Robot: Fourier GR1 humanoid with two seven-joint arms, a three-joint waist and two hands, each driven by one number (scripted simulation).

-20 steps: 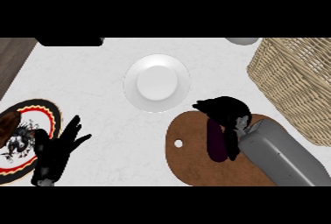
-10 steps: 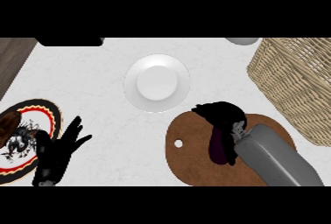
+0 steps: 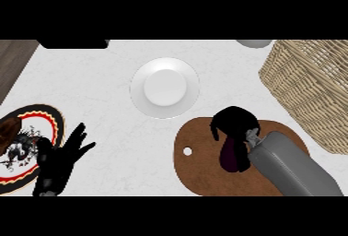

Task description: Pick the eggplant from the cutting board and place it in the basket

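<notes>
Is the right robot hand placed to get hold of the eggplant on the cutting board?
Probably yes. The right robot hand sits over the eggplant's upper end on the cutting board, with nothing between them; whether its fingers have closed round it is hidden.

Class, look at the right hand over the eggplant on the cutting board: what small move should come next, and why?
Probably close the fingers round the eggplant before any lift. The right hand sits curled over its far end, but the eggplant lies flat on the cutting board, and the basket is off to the right. The left hand rests open beside the patterned plate.
</notes>
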